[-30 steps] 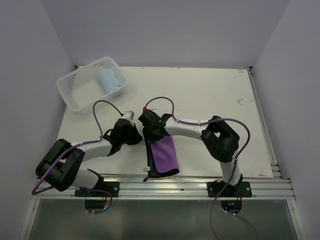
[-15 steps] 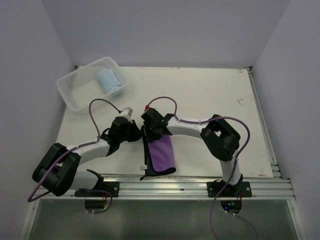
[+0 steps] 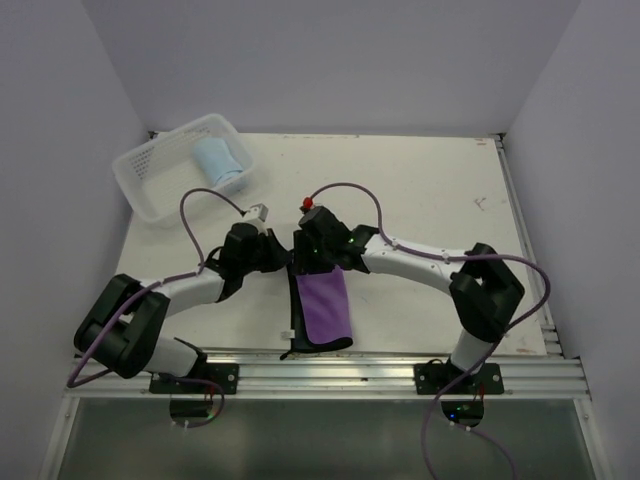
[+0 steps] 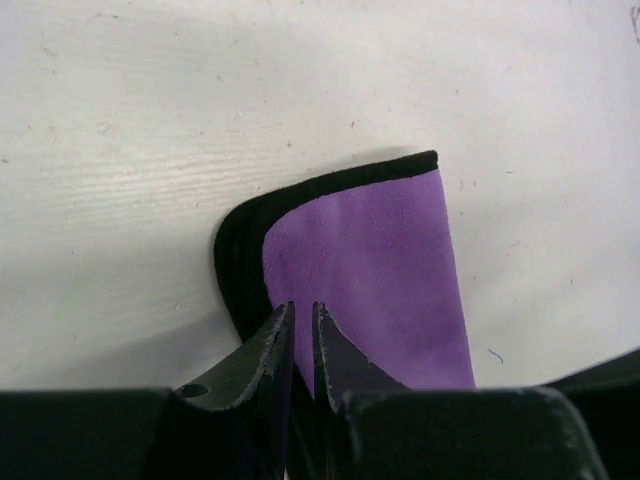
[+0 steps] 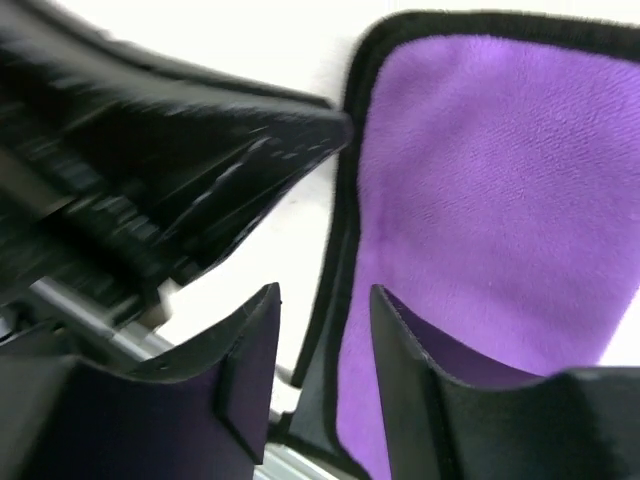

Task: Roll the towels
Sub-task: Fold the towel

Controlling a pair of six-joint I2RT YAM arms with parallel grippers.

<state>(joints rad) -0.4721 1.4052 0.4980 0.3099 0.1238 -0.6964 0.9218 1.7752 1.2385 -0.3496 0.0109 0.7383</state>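
The purple towel (image 3: 326, 308), folded into a strip with a black border, lies flat near the table's front edge. In the left wrist view the purple towel (image 4: 370, 260) sits just beyond my left gripper (image 4: 303, 308), whose jaws stand a narrow slit apart over its left edge. My left gripper (image 3: 282, 258) is at the strip's far left corner. My right gripper (image 3: 308, 264) hovers open beside it. Its jaws straddle the black left border of the purple towel (image 5: 480, 200), my right gripper (image 5: 325, 290) touching nothing. The light blue towel (image 3: 218, 163) lies rolled in the basket.
The white lattice basket (image 3: 150, 182) stands at the table's far left corner. The aluminium rail (image 3: 380, 370) runs along the front edge, just below the purple strip. Both arms meet over the table's near middle. The left arm's dark, blurred gripper body (image 5: 190, 160) fills the right wrist view's upper left.
My right gripper has opened and risen above the purple towel, and its arm has swung out to the right. The towel has settled straighter. My left jaws have parted slightly.
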